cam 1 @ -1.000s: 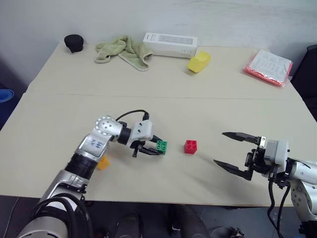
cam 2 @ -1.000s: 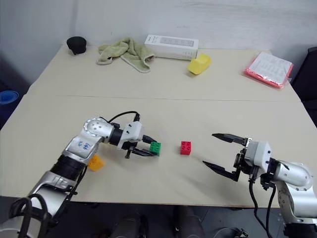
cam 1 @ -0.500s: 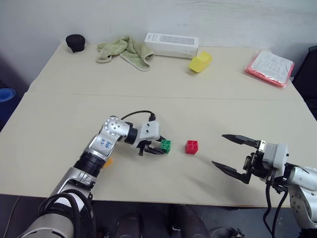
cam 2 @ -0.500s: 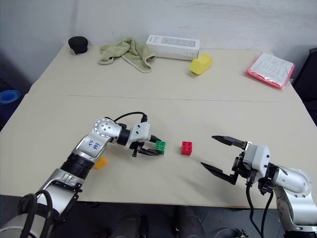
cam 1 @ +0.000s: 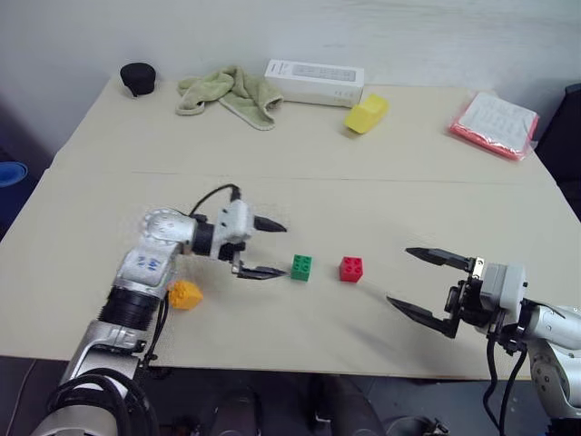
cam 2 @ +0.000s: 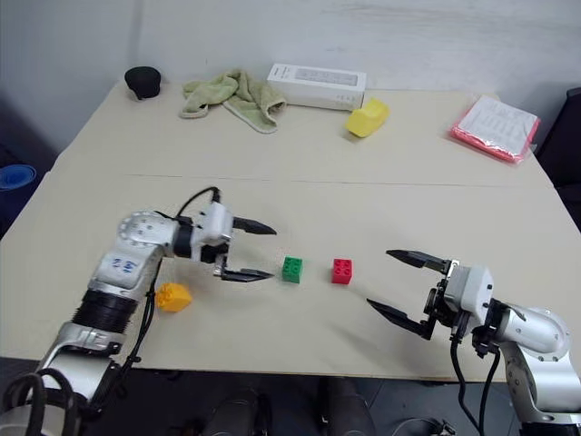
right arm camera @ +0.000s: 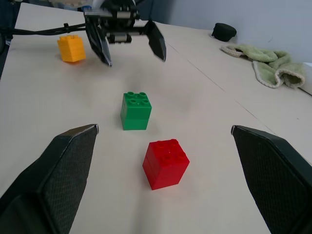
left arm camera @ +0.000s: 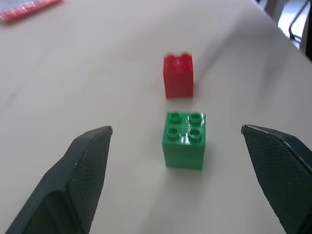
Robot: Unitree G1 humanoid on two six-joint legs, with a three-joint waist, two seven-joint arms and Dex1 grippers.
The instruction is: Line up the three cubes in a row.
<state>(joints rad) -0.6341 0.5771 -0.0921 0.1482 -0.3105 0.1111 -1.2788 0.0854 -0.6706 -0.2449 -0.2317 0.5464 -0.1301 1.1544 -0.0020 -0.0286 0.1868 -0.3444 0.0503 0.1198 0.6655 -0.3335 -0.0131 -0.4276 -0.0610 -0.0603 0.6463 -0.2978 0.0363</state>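
Beige table (cam 1: 381,173): green cube (cam 1: 300,267) just beside red cube (cam 1: 350,269), orange-yellow cube (cam 1: 184,293) well apart. Left gripper (cam 1: 263,247) wide open, empty; right gripper (cam 1: 425,284) open, empty. Next prob. fetch orange-yellow, grip square across faces, set in line w/ pair.

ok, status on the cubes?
Left gripper open, clear of green cube. Right gripper open, empty. Green beside red cube; orange-yellow cube out of line. Nothing blocking.

- both arms are silver-grey metal with rounded joint housings and black ribbed bands between the segments
- left arm (cam 1: 150,263) has small blue markings on its casing, plus a thin black cable looping over the wrist
- each wrist ends in a white block
- gripper fingers (left arm camera: 83,170) are black, tapered, cross-hatched pads
- right arm (cam 2: 536,331) has black cables hanging underneath
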